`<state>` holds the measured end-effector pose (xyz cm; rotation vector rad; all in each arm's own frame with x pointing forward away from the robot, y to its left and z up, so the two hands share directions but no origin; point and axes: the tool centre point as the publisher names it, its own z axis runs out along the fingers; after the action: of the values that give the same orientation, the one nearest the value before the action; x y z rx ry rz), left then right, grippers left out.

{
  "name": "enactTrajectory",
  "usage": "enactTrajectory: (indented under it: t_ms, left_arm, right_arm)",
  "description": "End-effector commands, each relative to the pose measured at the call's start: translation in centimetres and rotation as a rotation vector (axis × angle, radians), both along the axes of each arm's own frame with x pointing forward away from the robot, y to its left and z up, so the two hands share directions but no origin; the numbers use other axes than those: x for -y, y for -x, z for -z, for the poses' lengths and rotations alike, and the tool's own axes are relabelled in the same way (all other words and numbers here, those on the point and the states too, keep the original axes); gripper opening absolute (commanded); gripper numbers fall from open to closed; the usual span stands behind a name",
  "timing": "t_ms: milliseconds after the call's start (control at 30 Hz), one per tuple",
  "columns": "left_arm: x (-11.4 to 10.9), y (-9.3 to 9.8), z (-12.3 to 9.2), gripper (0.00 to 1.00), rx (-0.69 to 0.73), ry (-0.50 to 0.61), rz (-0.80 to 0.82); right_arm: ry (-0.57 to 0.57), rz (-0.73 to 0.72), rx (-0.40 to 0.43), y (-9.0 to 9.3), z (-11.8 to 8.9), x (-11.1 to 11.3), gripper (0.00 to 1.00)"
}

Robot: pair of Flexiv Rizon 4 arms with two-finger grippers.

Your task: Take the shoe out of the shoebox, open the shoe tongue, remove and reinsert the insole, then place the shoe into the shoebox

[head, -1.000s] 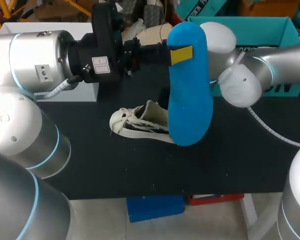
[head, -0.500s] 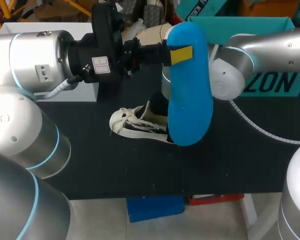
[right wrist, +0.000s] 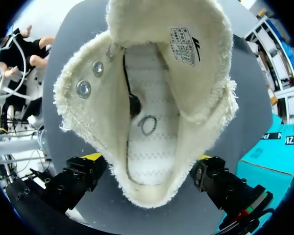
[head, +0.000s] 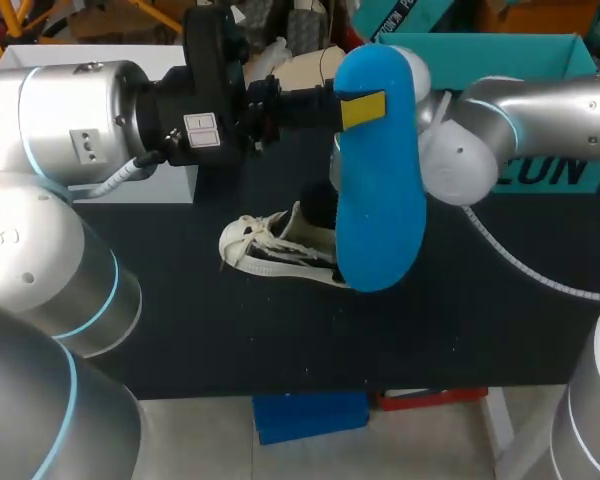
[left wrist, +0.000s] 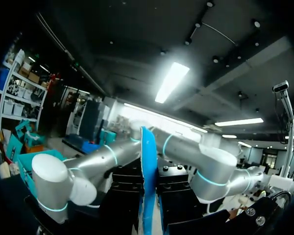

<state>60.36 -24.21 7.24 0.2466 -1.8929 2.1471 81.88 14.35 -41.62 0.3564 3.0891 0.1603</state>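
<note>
Holding the blue insole [head: 380, 200] upright in the air above the table [head: 230, 340], our left hand [head: 361, 108] is clamped on its upper end, with one yellow tip lying flat against its face. Our right hand [right wrist: 148, 159] hangs over the cream shoe [right wrist: 152, 98], which lies on the table under the insole with its mouth open, and the fingers stand wide apart at either side of the heel. At the far right, beyond the shoe, we see the teal shoebox [head: 550, 55].
</note>
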Motion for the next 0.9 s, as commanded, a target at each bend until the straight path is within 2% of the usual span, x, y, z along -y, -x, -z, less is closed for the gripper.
enactTrajectory:
  t_ms: [33,333,700,900]
  left_arm:
    - [0.3,0.3,0.1,0.00,-0.002,0.002,-0.010]
    - [0.3,0.3,0.1,0.00,-0.002,0.002,-0.010]
    - [0.3,0.3,0.1,0.00,-0.002,0.002,-0.010]
    - [0.3,0.3,0.1,0.00,-0.002,0.002,-0.010]
  right_arm:
    - [-0.132,-0.004,0.025,0.4,-0.4,1.5,1.00]
    - [-0.337,0.007,0.096,0.4,-0.6,2.0,1.00]
    - [-0.586,-0.013,0.201,0.3,0.8,2.9,1.00]
    - [-0.705,-0.002,0.244,0.0,0.9,3.4,1.00]
